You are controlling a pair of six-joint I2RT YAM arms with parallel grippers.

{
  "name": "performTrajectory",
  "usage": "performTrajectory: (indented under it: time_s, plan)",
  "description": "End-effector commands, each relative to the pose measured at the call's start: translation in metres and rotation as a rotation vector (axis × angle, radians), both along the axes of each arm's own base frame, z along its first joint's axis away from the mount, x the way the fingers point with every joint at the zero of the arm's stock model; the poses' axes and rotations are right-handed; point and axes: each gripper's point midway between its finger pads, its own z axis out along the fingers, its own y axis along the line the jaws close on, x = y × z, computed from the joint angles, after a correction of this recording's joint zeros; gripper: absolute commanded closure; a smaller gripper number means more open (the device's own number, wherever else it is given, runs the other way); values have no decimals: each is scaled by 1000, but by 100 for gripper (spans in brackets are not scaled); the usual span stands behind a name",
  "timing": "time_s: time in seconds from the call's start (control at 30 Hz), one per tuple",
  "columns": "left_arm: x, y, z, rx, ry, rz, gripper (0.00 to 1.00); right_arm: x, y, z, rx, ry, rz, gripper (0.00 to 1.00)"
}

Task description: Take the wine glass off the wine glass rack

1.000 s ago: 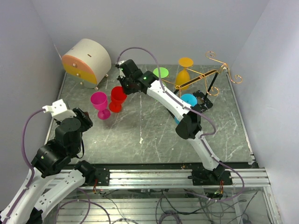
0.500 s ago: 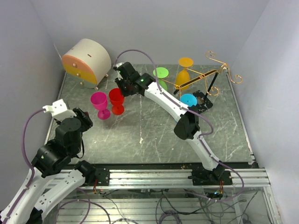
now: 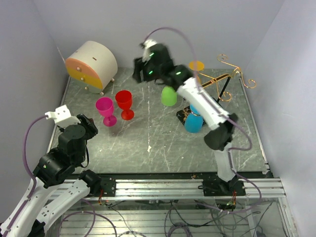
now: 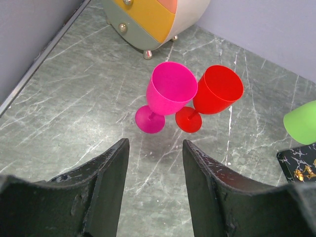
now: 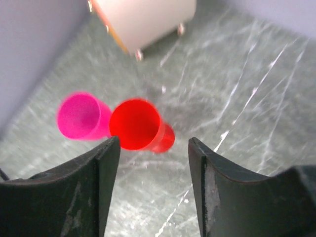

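- Right gripper (image 5: pixel 153 145) is spread with nothing between its fingers. It hangs high over the red glass (image 5: pixel 135 123) and the pink glass (image 5: pixel 78 116), which stand upright on the table (image 5: pixel 256 113), just beside each other.
- Both glasses sit well apart from the wine glass rack (image 3: pixel 220 77) — set aside there, I judge, as finished work.
- Near the rack's black base (image 3: pixel 183 112) are a green glass (image 3: pixel 169 96) and a blue glass (image 3: pixel 193 122). An orange glass (image 3: pixel 196 65) peeks out behind the right arm. Whether each hangs from a hook I cannot tell.
- Left gripper (image 4: pixel 155 148) is also spread and empty, high at the near left — probably parked out of the way.
- Next, I judge: swing over to a racked glass and close on its stem.
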Motion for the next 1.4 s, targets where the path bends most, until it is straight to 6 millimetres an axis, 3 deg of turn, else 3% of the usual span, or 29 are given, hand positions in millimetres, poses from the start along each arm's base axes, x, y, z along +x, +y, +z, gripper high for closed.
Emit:
performTrajectory:
  time_s: [0.0,0.13,0.27,0.3,0.4,0.5,0.77,1.1,1.37]
  plan:
    - [0,2,7,-18,-28,14,42,49,-84,107,355,-57,-97,41]
    - [-1,4,6,-18,-25,18,42,77,-169,127,513,1,-198,43]
    - [-3,5,6,-21,-31,20,42,90,-252,130,603,17,-355,48]
    - [-3,5,6,-21,-32,18,42,94,-276,126,617,28,-410,49]
    - [-2,4,6,-21,-31,15,42,97,-312,109,628,93,-473,54]
    - [-1,3,6,-19,-29,9,42,89,-315,98,620,132,-472,59]
    - [3,-2,4,-11,-15,-1,43,71,-330,69,558,157,-567,61]
    - [1,1,3,-9,-13,6,43,77,-323,34,554,228,-540,63]
    - [2,2,2,-6,-10,14,43,82,-317,27,563,227,-504,65]
